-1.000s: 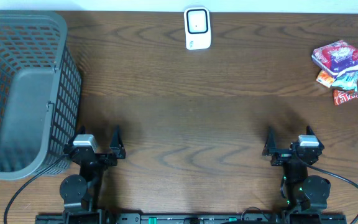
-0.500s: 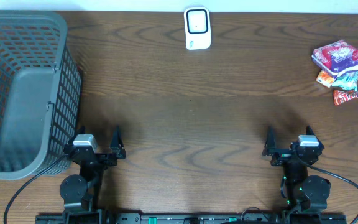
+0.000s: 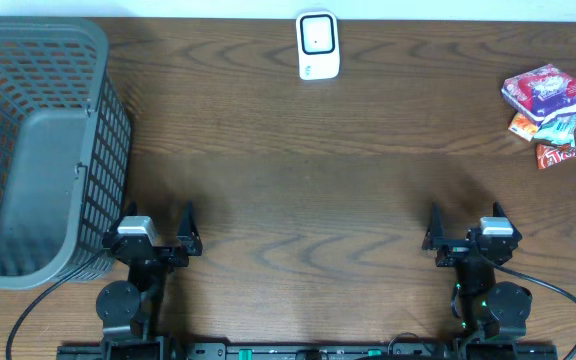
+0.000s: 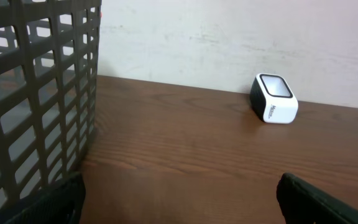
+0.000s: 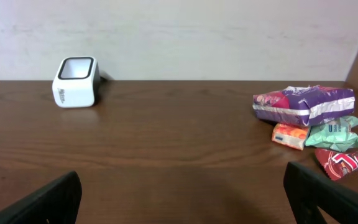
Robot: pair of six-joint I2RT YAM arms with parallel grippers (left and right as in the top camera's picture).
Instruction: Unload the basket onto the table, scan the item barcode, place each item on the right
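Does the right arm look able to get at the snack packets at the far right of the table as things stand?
Probably yes. The right pincer is open and empty, and only bare table lies between it and the snack packets. Whether the arm stretches that far, the pictures cannot settle.

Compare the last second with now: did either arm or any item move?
Nothing visibly changed. The left hand and right hand stay open at the near edge; the scanner, snack packets and basket sit as before.
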